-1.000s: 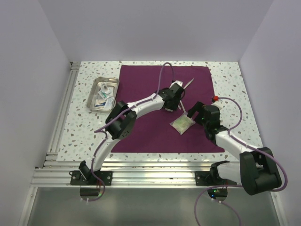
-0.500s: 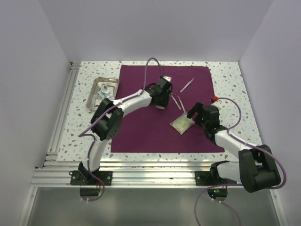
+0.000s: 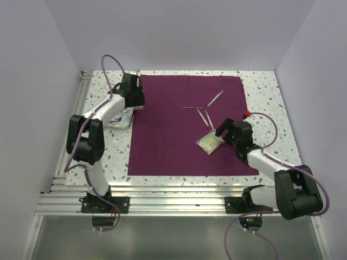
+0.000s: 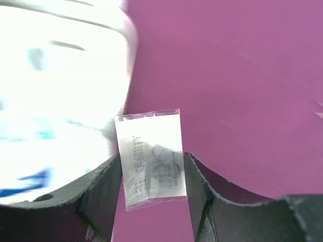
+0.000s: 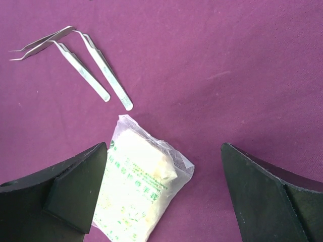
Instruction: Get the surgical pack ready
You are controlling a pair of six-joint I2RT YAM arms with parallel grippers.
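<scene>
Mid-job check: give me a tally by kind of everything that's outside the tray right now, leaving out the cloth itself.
Steel tweezers: 4, on the purple cloth
Yellowish pouch: 1, on the cloth
Clear sachet: 1, in the left gripper
Total: 6

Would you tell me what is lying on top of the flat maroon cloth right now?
Several thin steel tweezers and a clear packet of pale gauze lie on the maroon cloth. The right tool hides the cloth beside the packet.
</scene>
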